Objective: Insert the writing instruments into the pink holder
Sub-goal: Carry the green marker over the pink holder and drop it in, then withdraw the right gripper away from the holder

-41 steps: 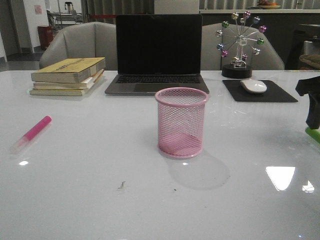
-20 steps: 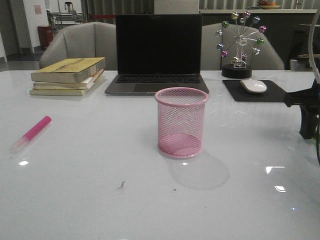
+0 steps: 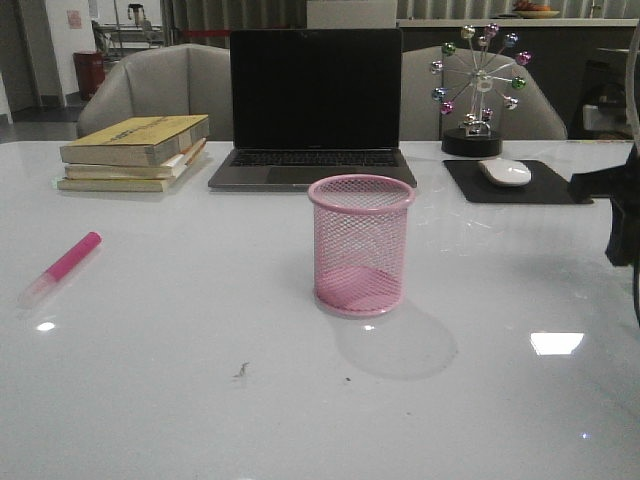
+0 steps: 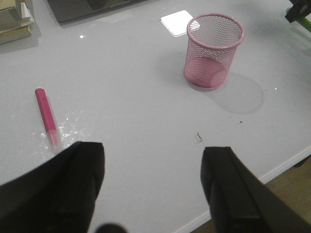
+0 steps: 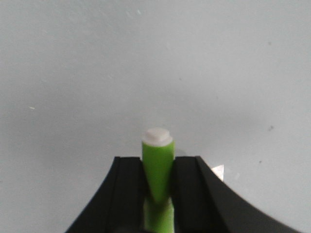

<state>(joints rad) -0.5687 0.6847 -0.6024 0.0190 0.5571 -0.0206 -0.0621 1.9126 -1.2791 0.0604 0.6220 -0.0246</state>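
1. On my front feed the pink holder [image 3: 361,245] stood upright near the middle of the white counter [image 3: 200,380], in front of the laptop [image 3: 313,110].
2. The pink marker [image 3: 62,267] lay flat on the counter, well off to the left of the holder, apart from the stacked books [image 3: 135,152].
3. My right tool [image 5: 158,177] was clamped on the green marker [image 5: 157,167], whose whitish end poked out beyond the fingers, above bare counter.
4. In the front feed that arm showed only as a dark shape at the right edge, probably the tool [image 3: 625,215] itself.
5. My left tool [image 4: 153,187] hung with its fingers spread wide, holding nothing, above the counter.
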